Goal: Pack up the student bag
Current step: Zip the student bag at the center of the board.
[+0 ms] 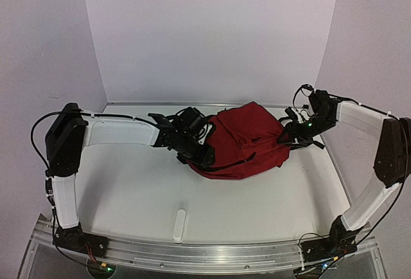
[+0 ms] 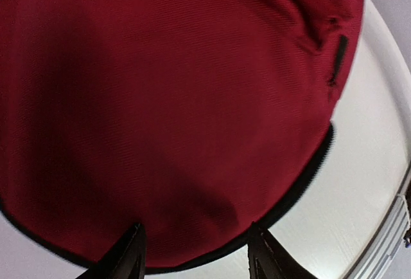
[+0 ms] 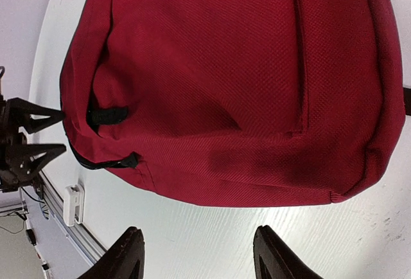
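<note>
white walls curve round the back of a pale table, and a metal rail runs along its near edge where both arms are bolted. the student bag lies on its side toward the rear of the table, a little right of centre. it is a dark red mound with a black strap trailing across its near face. a small white oblong object lies alone near the front edge, well apart from the bag.

the left gripper reaches in from the left and meets the bag's left end. in its wrist view the two black fingers stand apart and the bag's rounded, black-trimmed edge pushes in between their tips. red fabric fills nearly the whole view. whether the claw is squeezing the cloth or only straddling it cannot be told.

the right gripper sits low at the bag's right end. its claw is apart, with bare table between the fingertips and the bag's side just beyond them. it is not touching the bag in the wrist view, and it holds nothing.
</note>
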Robot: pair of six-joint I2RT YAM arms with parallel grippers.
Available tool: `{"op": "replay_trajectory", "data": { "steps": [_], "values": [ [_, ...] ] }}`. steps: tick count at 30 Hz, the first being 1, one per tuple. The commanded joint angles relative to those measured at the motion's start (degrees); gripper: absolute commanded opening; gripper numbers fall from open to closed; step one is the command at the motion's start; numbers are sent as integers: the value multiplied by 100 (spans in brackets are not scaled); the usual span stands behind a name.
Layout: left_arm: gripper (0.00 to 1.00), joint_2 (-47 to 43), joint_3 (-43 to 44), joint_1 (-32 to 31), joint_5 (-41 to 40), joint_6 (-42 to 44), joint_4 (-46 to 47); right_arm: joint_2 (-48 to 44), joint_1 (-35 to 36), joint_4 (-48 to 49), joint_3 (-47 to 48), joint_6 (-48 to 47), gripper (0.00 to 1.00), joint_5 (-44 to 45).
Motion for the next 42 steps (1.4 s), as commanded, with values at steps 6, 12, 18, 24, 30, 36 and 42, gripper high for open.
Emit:
{"op": "replay_trajectory", "data": {
  "steps": [6,12,18,24,30,36,42],
  "values": [
    [45,467,399,672,-130,-199,332,-147,26,115,6,5,58,-127],
    [46,1547,1770,710,91,94,54,-201,22,112,68,29,57,-61],
    [46,2136,1973,875,421,-13,160,-211,21,111,96,27,57,-64],
    [66,2484,2006,888,609,60,37,-176,25,112,116,14,58,-80],
    [82,1176,1357,836,539,239,131,-174,25,124,75,-15,59,-74],
    [70,-27,830,393,365,749,516,-137,25,268,-147,35,58,-311],
    [53,216,1297,-143,514,971,479,-82,28,560,-321,149,57,-450]
  ]
}}
